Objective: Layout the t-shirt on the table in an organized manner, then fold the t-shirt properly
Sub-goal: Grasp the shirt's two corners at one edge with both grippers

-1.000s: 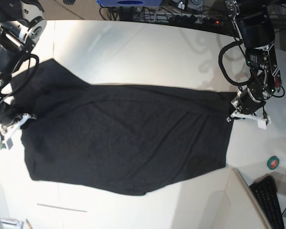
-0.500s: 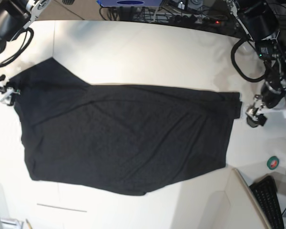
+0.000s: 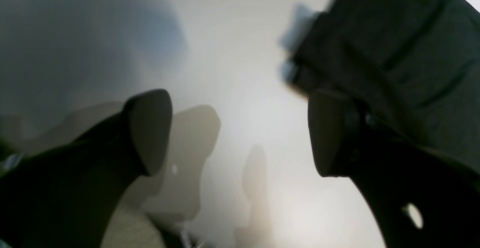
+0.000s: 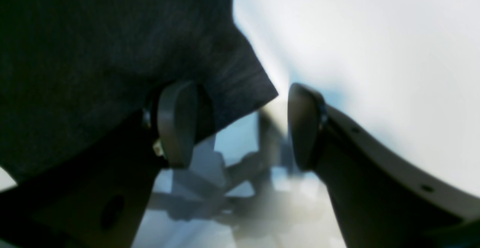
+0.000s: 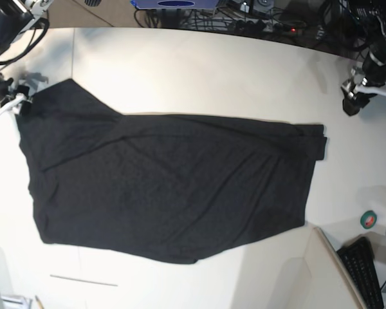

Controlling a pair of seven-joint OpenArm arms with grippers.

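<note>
A: Where does the shirt (image 5: 170,187) lie, and why like that?

B: Flat on the desk (image 5: 199,71), spread wide across the middle, plain black side up; no print shows in the base view. It looks doubled along its length. One corner runs up toward the left of that view, and at the other end a narrow flap sits turned over by the edge. My guess is that it lies long and flat so that the next fold has straight edges to work from.

A: Does either arm hold it?

B: No. The right end effector (image 4: 240,124) has its fingers well apart with a cloth corner between them. The corner (image 4: 258,87) lies over the desk, not pinched. In the base view that end effector (image 5: 9,102) sits at the shirt's upper left corner.

A: And the other one?

B: The left end effector (image 3: 240,132) is also wide open, but empty, with bare desk showing in the gap. Folded cloth (image 3: 393,49) lies behind one finger; it is too blurred to tell whether they touch. From the base view it (image 5: 355,98) hangs well apart from the shirt, off to the far right.

A: So what stage is this?

B: I would judge the layout nearly done, both arms free, and another fold yet to be made. The wrinkles may need smoothing first.
</note>
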